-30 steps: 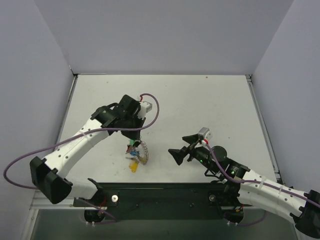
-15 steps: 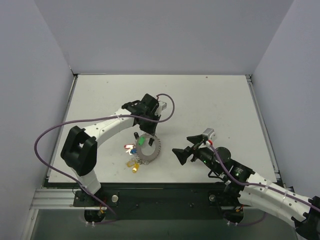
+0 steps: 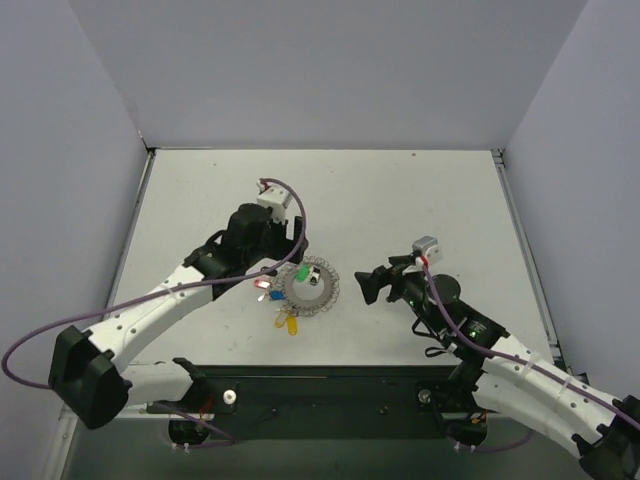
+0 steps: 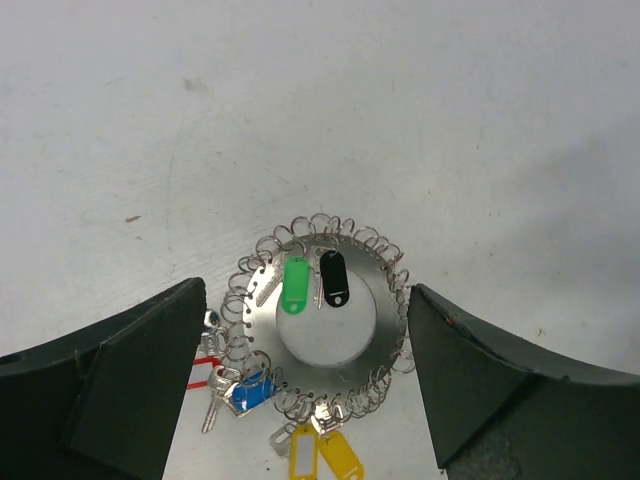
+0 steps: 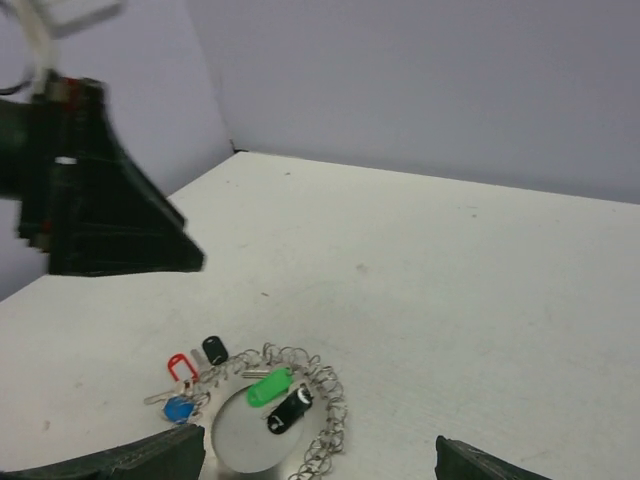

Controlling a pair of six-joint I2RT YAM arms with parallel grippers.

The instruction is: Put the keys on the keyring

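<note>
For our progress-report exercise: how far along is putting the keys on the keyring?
Possibly done: blue key and yellow key sit at the keyring rim; attachment unclear. In hand: nothing; left gripper, right gripper open. Left: green key, black key lie on it, apparently loose.

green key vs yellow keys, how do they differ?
The green key lies on the keyring's metal face; the yellow keys lie outside its rim, on the table. Green is one tag; yellow is two, side by side. Both are oblong plastic tags.

Top camera looks down (far); wrist cameras both see the keyring [image 4: 366, 318].
</note>
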